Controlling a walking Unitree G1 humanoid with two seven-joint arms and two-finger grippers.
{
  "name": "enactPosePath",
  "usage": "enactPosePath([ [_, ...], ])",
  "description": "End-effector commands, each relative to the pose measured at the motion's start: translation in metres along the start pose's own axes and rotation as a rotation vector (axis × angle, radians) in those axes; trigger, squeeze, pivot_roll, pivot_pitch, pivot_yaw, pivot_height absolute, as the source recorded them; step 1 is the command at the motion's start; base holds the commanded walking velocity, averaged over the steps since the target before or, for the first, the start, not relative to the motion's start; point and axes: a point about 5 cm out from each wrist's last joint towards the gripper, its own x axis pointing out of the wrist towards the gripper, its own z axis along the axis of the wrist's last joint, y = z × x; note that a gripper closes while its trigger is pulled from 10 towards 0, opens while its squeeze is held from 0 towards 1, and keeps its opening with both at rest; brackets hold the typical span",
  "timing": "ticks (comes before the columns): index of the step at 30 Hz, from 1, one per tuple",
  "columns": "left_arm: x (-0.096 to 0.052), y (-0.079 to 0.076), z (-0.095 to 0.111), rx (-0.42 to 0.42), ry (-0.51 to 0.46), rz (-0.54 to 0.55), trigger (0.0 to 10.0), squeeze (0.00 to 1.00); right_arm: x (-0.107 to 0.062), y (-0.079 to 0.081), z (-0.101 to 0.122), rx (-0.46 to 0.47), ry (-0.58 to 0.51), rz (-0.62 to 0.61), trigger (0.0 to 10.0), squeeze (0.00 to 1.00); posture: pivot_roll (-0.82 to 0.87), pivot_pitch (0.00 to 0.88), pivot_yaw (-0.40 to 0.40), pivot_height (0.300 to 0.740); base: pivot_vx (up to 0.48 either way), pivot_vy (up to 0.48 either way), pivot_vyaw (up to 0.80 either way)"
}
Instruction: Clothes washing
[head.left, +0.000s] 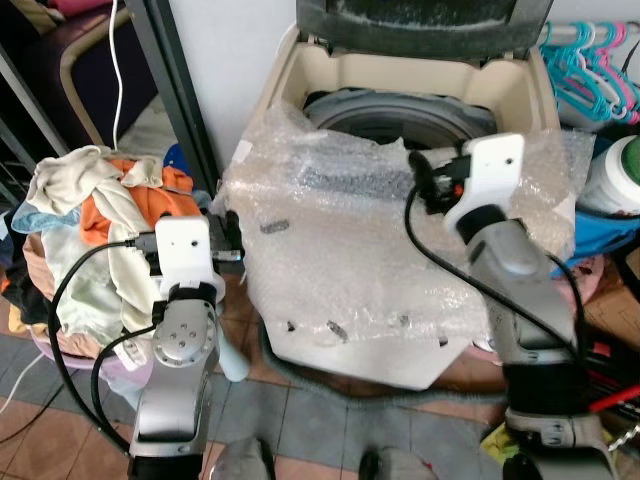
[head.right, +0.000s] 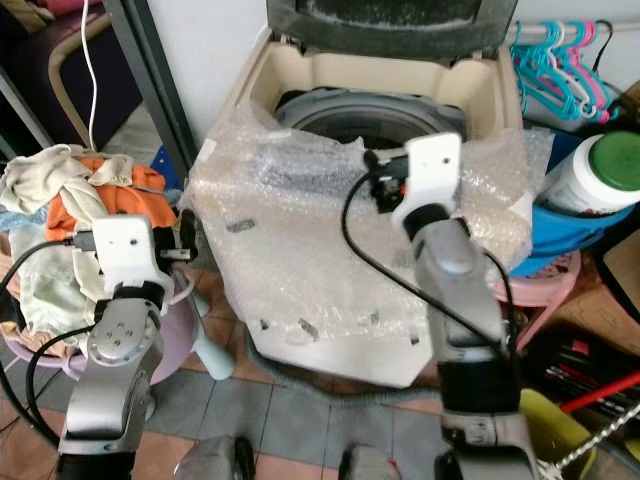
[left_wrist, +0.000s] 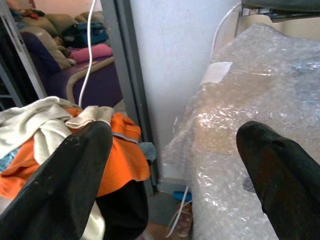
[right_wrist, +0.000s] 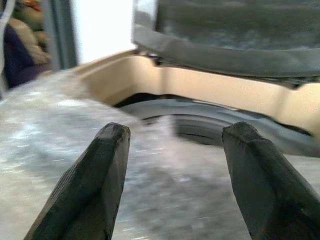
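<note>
A cream top-loading washing machine (head.left: 300, 70) stands ahead with its lid up and its drum opening (head.left: 400, 115) showing. Bubble wrap (head.left: 350, 260) covers its top front and its front face. To the left, a heap of clothes (head.left: 90, 220) in orange, cream and white fills a pale purple basket (head.left: 75, 355). My left gripper (head.left: 226, 240) is open and empty, between the clothes heap and the machine's left corner. My right gripper (head.left: 427, 176) is open and empty, held over the bubble wrap just short of the drum opening.
A dark metal post (head.left: 180, 90) and a white cable (head.left: 117, 70) stand between heap and machine. Turquoise and pink hangers (head.left: 590, 70), a white jar with a green lid (head.left: 620, 175) and a blue tub (head.left: 610, 235) crowd the right side. The floor is tiled (head.left: 300, 420).
</note>
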Motion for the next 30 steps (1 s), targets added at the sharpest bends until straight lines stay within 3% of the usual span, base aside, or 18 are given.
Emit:
enactPosePath([
  [1, -0.002, 0.003, 0.002, 0.005, -0.007, -0.003, 10.0, 0.00, -0.004, 0.010, 0.002, 0.004, 0.004, 0.009, 10.0, 0.00, -0.03, 0.053, 0.066, 0.740, 0.000, 0.480, 0.00],
  [4, -0.007, 0.002, -0.002, 0.012, 0.007, -0.023, 10.0, 0.00, -0.014, 0.020, 0.004, 0.110, -0.040, 0.022, 10.0, 0.00, -0.03, 0.053, 0.070, 0.740, 0.000, 0.480, 0.00],
  [6, -0.007, 0.002, -0.002, 0.013, 0.009, -0.023, 10.0, 0.00, -0.017, 0.019, 0.002, 0.106, -0.029, 0.009, 10.0, 0.00, -0.03, 0.052, 0.069, 0.740, 0.000, 0.480, 0.00],
  [9, -0.007, 0.000, -0.003, 0.009, 0.014, -0.034, 10.0, 0.00, -0.028, 0.023, -0.007, 0.213, 0.022, 0.070, 10.0, 0.00, -0.04, 0.044, 0.065, 0.740, 0.000, 0.480, 0.00],
  [12, -0.007, -0.002, -0.004, 0.007, 0.017, -0.036, 10.0, 0.00, -0.030, 0.015, -0.016, 0.194, 0.065, -0.002, 10.0, 0.00, -0.04, 0.039, 0.062, 0.740, 0.000, 0.480, 0.00],
  [14, -0.008, -0.002, -0.005, 0.005, 0.020, -0.036, 10.0, 0.00, -0.030, 0.012, -0.023, 0.122, 0.118, -0.040, 10.0, 0.00, -0.04, 0.036, 0.062, 0.740, 0.000, 0.480, 0.00],
  [15, -0.008, -0.001, -0.006, 0.006, 0.026, -0.029, 10.0, 0.00, -0.031, 0.011, -0.029, 0.140, 0.150, -0.086, 10.0, 0.00, -0.04, 0.036, 0.062, 0.740, 0.000, 0.480, 0.00],
  [17, -0.008, 0.000, -0.006, 0.004, 0.027, -0.027, 10.0, 0.00, -0.032, 0.013, -0.032, 0.179, 0.171, -0.089, 10.0, 0.00, -0.03, 0.036, 0.063, 0.740, 0.000, 0.480, 0.00],
  [19, -0.007, 0.000, -0.006, 0.007, 0.024, -0.022, 10.0, 0.00, -0.032, 0.013, -0.034, 0.148, 0.172, -0.102, 10.0, 0.00, -0.03, 0.037, 0.062, 0.740, 0.000, 0.480, 0.00],
  [21, -0.006, 0.001, -0.005, 0.008, 0.019, -0.016, 10.0, 0.00, -0.033, 0.017, -0.037, 0.195, 0.206, -0.077, 10.0, 0.02, -0.03, 0.036, 0.061, 0.740, 0.000, 0.480, 0.00],
  [22, -0.005, 0.001, -0.005, -0.001, 0.013, -0.012, 10.0, 0.00, -0.034, 0.018, -0.038, 0.213, 0.221, -0.065, 10.0, 0.79, -0.03, 0.035, 0.061, 0.740, 0.000, 0.326, 0.00],
  [23, -0.005, 0.002, -0.004, 0.007, 0.001, -0.005, 10.0, 0.00, -0.034, 0.018, -0.039, 0.234, 0.226, -0.049, 10.0, 1.00, -0.03, 0.035, 0.061, 0.740, 0.000, 0.000, 0.00],
  [24, -0.004, 0.001, -0.003, 0.003, -0.007, -0.003, 10.0, 0.00, -0.034, 0.018, -0.037, 0.262, 0.203, -0.030, 10.0, 1.00, -0.03, 0.030, 0.062, 0.740, 0.000, 0.000, 0.00],
  [30, 0.002, 0.002, 0.001, -0.009, -0.017, -0.015, 10.0, 0.00, -0.028, 0.010, -0.035, 0.233, 0.172, -0.053, 10.0, 1.00, -0.04, 0.013, 0.063, 0.740, 0.000, 0.000, 0.00],
])
